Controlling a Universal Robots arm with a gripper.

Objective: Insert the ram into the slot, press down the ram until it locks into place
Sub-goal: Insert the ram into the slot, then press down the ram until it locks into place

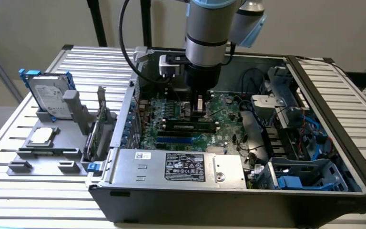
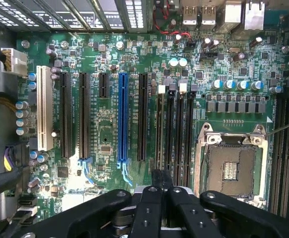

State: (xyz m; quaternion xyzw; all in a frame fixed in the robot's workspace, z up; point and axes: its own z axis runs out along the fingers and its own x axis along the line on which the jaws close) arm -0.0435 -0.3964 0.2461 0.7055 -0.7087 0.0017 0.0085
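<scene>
Ram point(image 2: 160, 130) edge-on beyond shut hand point(image 2: 160, 188)

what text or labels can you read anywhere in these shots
None can be read.
White sticker on the silver metal power supply box: dense print and logos, too small.
Label on the grey hard drive standing upright: blurred.
White silkscreen print on the large green motherboard: too small.
Green ram stick with black chips: no legible marking.

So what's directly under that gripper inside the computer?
Under the gripper lies the green motherboard, with black memory slots running below the closed fingertips. The gripper body covers the slots' near ends.
</scene>
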